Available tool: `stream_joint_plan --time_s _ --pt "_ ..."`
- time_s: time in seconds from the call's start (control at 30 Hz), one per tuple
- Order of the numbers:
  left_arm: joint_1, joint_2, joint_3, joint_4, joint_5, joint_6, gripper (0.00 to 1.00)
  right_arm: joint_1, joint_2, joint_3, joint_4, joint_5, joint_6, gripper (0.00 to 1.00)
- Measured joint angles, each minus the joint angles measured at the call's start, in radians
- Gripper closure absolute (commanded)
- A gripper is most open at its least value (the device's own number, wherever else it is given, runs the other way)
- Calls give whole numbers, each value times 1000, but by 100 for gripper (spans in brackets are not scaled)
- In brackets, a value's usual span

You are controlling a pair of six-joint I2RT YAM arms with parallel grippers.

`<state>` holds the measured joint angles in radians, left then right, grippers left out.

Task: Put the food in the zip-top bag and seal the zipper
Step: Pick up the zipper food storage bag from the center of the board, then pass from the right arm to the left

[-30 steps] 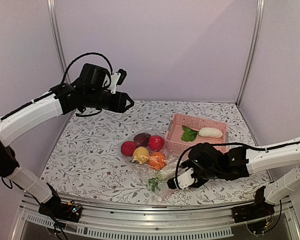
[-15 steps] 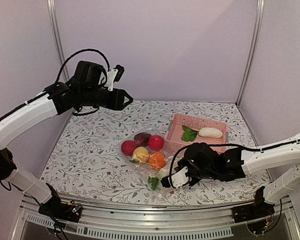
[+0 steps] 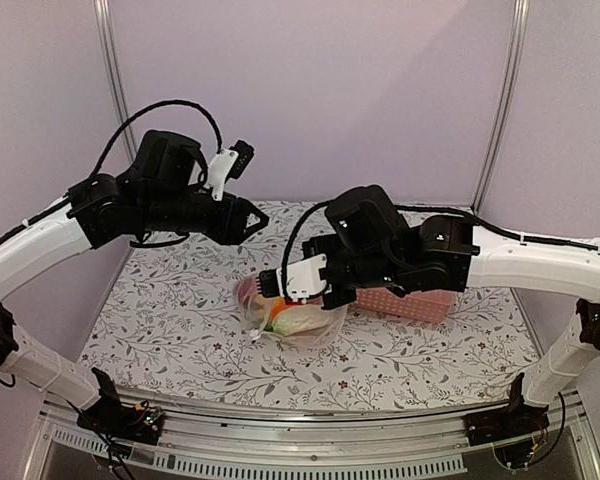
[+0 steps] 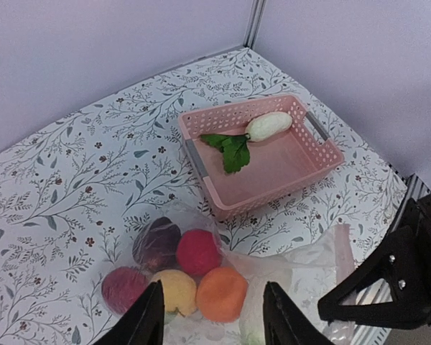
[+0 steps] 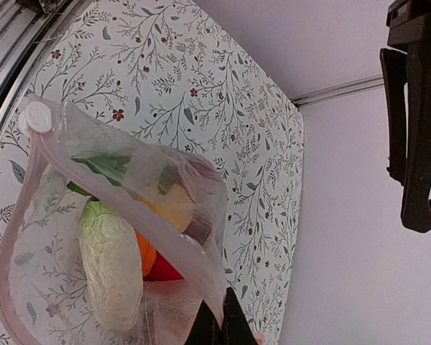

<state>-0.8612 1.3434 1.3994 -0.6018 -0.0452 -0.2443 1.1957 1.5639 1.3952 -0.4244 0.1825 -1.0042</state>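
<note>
My right gripper (image 3: 276,284) (image 5: 219,320) is shut on the mouth edge of the clear zip-top bag (image 3: 298,320) (image 5: 129,237) and holds it up over the middle of the table. The pinkish zipper (image 5: 122,190) runs from a white slider (image 5: 37,116) down to my jaws. Inside the bag lies food: a pale leafy oblong (image 5: 111,266), orange (image 4: 221,293), red (image 4: 198,251), yellow (image 4: 174,291) and maroon (image 4: 156,243) pieces. A white oblong (image 4: 269,124) and a green leaf (image 4: 230,147) lie in the pink basket (image 4: 273,180). My left gripper (image 3: 252,217) (image 4: 212,327) hangs open above the bag, holding nothing.
In the top view the pink basket (image 3: 410,303) sits right of the bag, mostly hidden behind my right arm. Metal frame posts (image 3: 112,80) and lilac walls close in the flowered table (image 3: 170,310). A metal rail (image 3: 280,455) runs along the near edge.
My right gripper shut on the bag's edge near the front, then swung up and to the left, lifting the bag. The left arm drifted slightly and stayed open.
</note>
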Motion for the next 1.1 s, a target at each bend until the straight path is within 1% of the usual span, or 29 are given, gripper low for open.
stream_joint_plan --time_s 0.2,0.33,0.43,0.6,0.8,0.93,1.1 --pt "-40 -114 -43 -3 -20 -23 50 -31 126 200 -112 -58 47 100" --pt "-44 -135 -49 -5 -36 -41 50 -55 214 351 -169 -67 79 100" --pt "-44 -142 -76 -4 -51 -48 49 -71 260 419 -203 -77 102 100" --pt "-43 -171 -154 7 -91 -53 48 -94 305 480 -266 -106 125 100" --pt "-44 -209 -264 90 -112 -35 49 -123 323 504 -295 -129 154 100" --pt "-44 -213 -306 134 -68 3 48 -143 323 515 -295 -145 172 100" --pt "-44 -209 -325 193 -13 45 48 -156 323 515 -305 -183 190 100"
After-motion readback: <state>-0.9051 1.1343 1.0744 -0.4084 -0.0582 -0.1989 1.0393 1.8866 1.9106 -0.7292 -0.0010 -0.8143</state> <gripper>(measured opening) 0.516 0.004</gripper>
